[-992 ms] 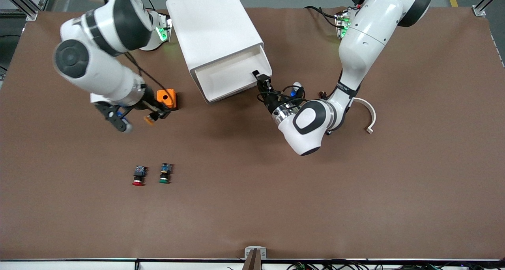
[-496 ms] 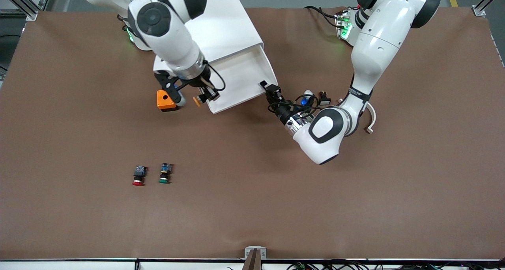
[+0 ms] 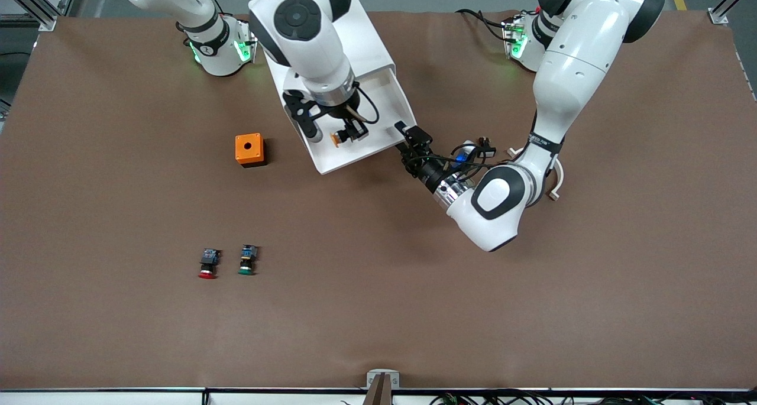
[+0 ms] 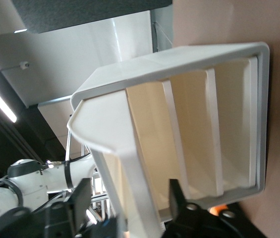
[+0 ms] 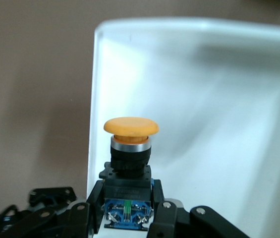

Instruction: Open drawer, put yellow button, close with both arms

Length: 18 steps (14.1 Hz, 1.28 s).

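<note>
Right gripper (image 3: 349, 134) grips the yellow button (image 3: 341, 138) over the open drawer (image 3: 378, 106), at whose front the left gripper (image 3: 407, 134) is opening.

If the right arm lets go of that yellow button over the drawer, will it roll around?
Probably a little: the yellow button has a round cap, but its squarish black body should stop it. It looks rigid and light. The drawer walls would likely contain it.

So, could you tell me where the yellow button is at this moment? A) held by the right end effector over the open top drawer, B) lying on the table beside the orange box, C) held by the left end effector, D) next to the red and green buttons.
A: the right end effector grips the yellow button over the pulled-out drawer.
</note>
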{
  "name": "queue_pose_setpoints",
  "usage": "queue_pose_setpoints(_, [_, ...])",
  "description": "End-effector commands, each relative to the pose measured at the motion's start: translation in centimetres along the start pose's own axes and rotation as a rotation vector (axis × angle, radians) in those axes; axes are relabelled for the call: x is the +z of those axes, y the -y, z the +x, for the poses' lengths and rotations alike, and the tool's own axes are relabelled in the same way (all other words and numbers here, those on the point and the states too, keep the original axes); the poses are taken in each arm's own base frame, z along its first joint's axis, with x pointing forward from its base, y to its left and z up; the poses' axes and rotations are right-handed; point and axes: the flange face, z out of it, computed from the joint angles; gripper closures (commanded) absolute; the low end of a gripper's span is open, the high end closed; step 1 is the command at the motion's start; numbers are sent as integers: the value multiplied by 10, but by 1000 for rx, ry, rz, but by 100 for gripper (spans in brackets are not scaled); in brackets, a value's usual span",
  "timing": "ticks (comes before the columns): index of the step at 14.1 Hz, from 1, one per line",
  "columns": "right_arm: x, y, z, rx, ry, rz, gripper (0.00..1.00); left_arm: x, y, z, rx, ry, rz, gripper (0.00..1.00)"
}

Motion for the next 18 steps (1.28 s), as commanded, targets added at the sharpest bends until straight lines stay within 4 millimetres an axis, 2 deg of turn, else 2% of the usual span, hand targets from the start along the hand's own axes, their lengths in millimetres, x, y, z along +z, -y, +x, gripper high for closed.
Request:
queue_pose_setpoints(1, [11,0,-15,37,4,6,100,-16,15,-13,159,23,-18,1])
queue_pose_setpoints(3, [19,-1,-24,43,-2,-4,100,-32,25,-17,354,21,-57,0])
queue_pose_setpoints(7, [22,-3,-25,65,-10,-20,100,-71,35,-15,673,1,-165,0])
queue_pose_setpoints(9, [22,-4,-24,69,-14,-32,100,-76,39,-16,807,-98,-231,0])
queue_pose_setpoints(10, [22,-4,-23,70,-15,-33,97,-82,49,-18,881,-157,-287,0])
queue_pose_setpoints(11, [22,-3,-20,72,-16,-32,91,-85,55,-20,946,-230,-339,0])
queue_pose_setpoints(12, [21,-2,-18,71,-17,-29,58,-80,66,-26,1006,-314,-376,0])
queue_pose_setpoints(13, [21,-2,-18,70,-22,-28,1,-80,75,-31,1056,-388,-427,0])
queue_pose_setpoints(16, [2,8,-15,59,-25,2,0,-74,102,-53,1149,-557,-582,0])
queue_pose_setpoints(18, [-23,23,7,51,-22,24,0,-69,122,-67,1195,-667,-688,0])
